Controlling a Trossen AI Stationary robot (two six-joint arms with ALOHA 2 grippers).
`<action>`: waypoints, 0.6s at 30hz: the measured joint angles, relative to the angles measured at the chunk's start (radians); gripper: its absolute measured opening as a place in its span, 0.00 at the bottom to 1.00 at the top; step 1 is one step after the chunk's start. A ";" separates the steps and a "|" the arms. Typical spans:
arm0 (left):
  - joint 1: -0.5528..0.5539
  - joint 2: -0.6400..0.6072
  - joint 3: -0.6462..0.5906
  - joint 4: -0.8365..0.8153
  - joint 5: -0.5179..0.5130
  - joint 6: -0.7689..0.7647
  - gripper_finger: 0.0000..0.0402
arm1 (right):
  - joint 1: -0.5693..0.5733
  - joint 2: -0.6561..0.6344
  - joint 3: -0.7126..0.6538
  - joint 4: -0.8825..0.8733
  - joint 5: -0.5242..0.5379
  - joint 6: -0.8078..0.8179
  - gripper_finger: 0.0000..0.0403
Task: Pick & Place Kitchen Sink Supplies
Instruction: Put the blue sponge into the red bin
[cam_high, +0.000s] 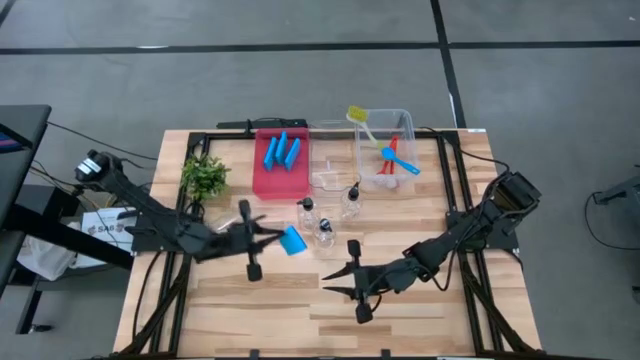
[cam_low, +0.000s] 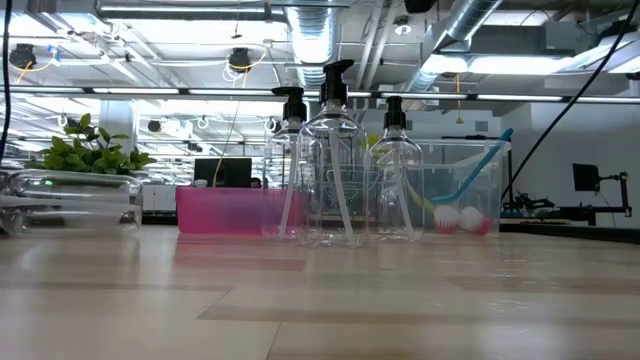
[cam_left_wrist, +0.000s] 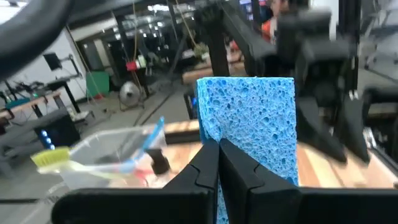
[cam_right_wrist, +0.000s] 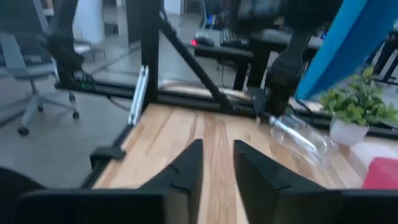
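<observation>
My left gripper (cam_high: 272, 238) is at the table's middle left, shut on a bright-blue sponge (cam_high: 293, 240), which fills the middle of the left wrist view (cam_left_wrist: 249, 124). My right gripper (cam_high: 338, 278) is at the middle right with its fingers (cam_right_wrist: 217, 162) a little apart and nothing between them. Three clear pump bottles (cam_high: 325, 232) stand upright on the table between the grippers and the bins, and show close up in the low view (cam_low: 335, 160). More blue sponges (cam_high: 282, 152) lie in the red tray. Brushes (cam_high: 392, 155) lean in a clear bin. My left gripper pinches the sponge between its two fingers at one lower edge (cam_left_wrist: 214, 134), off to one side of its porous face. The fingers come level from the table's left. The sponge stands up past the fingertips, clear of the table.
A small green plant (cam_high: 204, 178) stands at the far left, with a clear bottle (cam_right_wrist: 298, 134) lying on the table beside it. The red tray (cam_high: 262, 180), a clear bin (cam_high: 330, 168) and the brush bin (cam_high: 385, 185) line the far edge. Bare wood lies along the near edge.
</observation>
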 joint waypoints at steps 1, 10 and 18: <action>0.000 0.023 0.000 -0.001 0.000 -0.011 0.02 | 0.000 0.000 0.000 0.019 0.000 0.000 0.23; 0.000 0.187 0.000 0.020 -0.021 -0.032 0.02 | 0.011 0.000 0.000 0.111 0.001 0.000 0.51; 0.000 0.242 0.000 0.070 -0.021 -0.089 0.02 | -0.005 0.000 0.000 0.090 0.038 0.030 0.64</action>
